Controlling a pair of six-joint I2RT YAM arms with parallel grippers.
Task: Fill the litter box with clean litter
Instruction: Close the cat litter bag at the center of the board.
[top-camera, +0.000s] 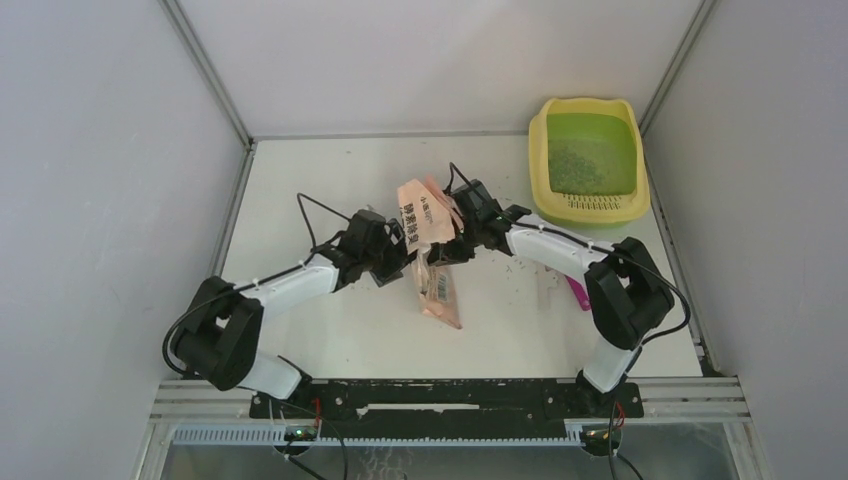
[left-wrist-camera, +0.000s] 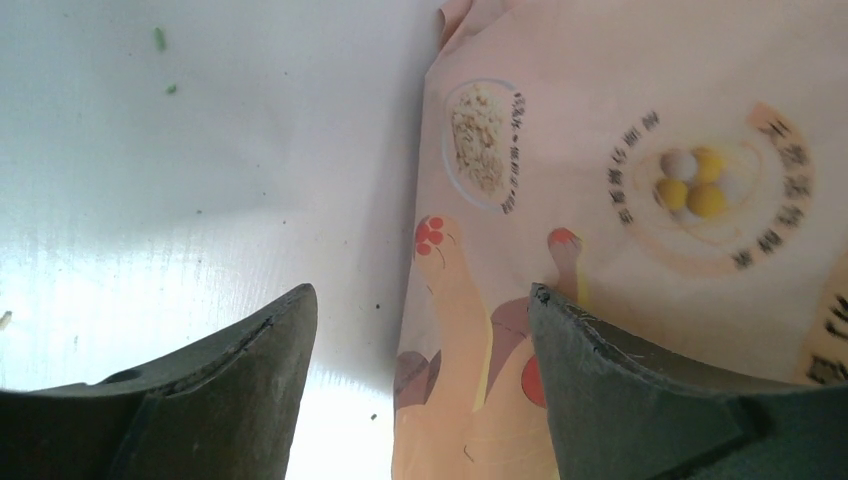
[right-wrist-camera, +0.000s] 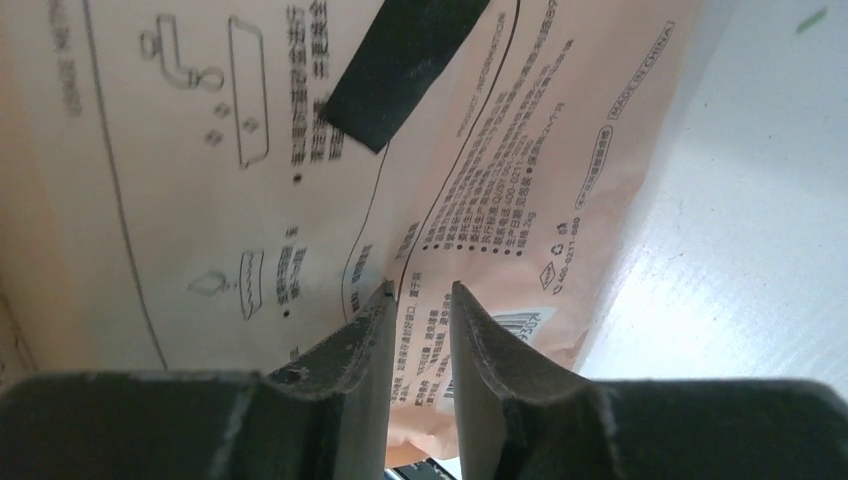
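You are seeing the rectangular plastic litter box with pale yellow rim and green basin (top-camera: 538, 160) sitting at the table's 1 o'clock corner. Its slotted yellow step is facing 6 o'clock. The tiny dark grey-green litter granules (top-camera: 572, 165) are lying thinly in the basin, and a few strays are dotting the white table (top-camera: 330, 330) toward 3 o'clock.

At the table's centre, both of your arms are meeting at the peach-pink printed bag (top-camera: 420, 215). Its upper part is tilting up and its lower end is pointing to 6 o'clock.

Your left gripper (left-wrist-camera: 420, 295) is standing wide, with one finger over bare table and the other over the bag's printed face, gripping nothing. Your right gripper (right-wrist-camera: 420, 290) is sitting narrow, with bag material showing in the slim gap, but it is not pinching the bag.

A magenta plastic scoop (top-camera: 577, 293) is lying at 3 o'clock, half hidden under your right arm.
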